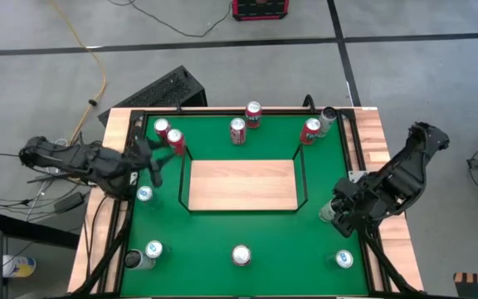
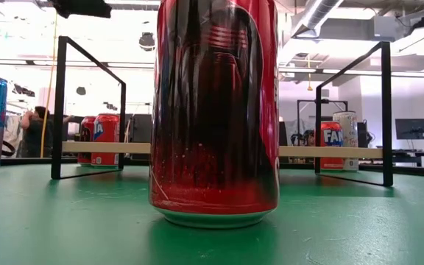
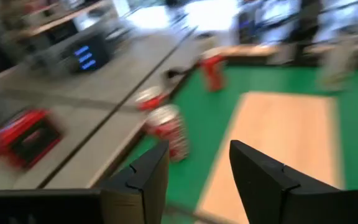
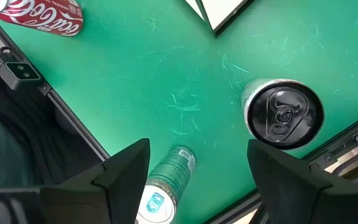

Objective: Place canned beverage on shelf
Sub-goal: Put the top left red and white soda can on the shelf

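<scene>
The shelf (image 1: 241,184) is a light-wood board with black wire rails, standing mid-table with nothing on it; it also shows in the low view (image 2: 212,149). Red cans stand upright along the far side (image 1: 175,141) (image 1: 237,130) (image 1: 310,130). My left gripper (image 1: 152,162) is open and empty at the far left, with a red can (image 3: 166,127) just ahead of its fingers (image 3: 197,174). My right gripper (image 1: 338,212) is open and empty at the near right, above a green can (image 4: 166,180) and beside a dark-topped can (image 4: 283,114).
More cans stand along the near edge (image 1: 153,249) (image 1: 241,255) (image 1: 343,259) and one at the left (image 1: 145,193). The red near-middle can (image 2: 213,110) fills the low view. The table has raised wooden edges (image 1: 372,141) and black rails.
</scene>
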Available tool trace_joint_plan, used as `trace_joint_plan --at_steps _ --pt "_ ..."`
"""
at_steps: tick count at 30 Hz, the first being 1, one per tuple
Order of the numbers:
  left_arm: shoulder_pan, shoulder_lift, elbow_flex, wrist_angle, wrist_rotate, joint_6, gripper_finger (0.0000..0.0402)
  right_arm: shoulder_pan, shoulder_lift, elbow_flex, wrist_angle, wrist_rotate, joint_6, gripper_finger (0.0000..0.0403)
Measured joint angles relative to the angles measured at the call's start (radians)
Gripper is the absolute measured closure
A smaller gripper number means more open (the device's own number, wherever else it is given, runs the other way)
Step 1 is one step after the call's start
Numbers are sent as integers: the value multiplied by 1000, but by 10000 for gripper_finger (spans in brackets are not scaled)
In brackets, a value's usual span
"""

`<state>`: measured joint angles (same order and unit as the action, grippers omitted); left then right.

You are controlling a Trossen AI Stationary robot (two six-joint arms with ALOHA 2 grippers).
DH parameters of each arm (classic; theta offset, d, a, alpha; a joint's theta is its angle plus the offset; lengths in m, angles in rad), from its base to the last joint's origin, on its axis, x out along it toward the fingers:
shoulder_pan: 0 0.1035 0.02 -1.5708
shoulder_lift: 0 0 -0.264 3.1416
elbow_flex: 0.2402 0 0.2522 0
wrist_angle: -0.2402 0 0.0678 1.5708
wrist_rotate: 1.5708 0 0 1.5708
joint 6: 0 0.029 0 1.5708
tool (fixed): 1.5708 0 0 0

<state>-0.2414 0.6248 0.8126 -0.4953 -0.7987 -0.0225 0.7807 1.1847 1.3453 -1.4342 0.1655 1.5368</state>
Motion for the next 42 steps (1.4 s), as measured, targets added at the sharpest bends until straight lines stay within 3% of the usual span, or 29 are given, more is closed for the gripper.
trace_joint_plan --at_steps 6,13,20,29,42 --pt "328 69 177 -276 200 -99 189 -4 0 0 0 1 0 106" --pt "740 229 283 -386 322 -180 158 -3 0 0 17 23 0 106" --pt "1032 473 343 -477 565 -100 157 -3 0 0 33 31 0 106" --pt "1195 676 388 -492 654 0 157 -2 0 0 30 51 -27 106" --pt "1247 796 389 -491 660 58 157 -2 1 0 29 73 -27 106"
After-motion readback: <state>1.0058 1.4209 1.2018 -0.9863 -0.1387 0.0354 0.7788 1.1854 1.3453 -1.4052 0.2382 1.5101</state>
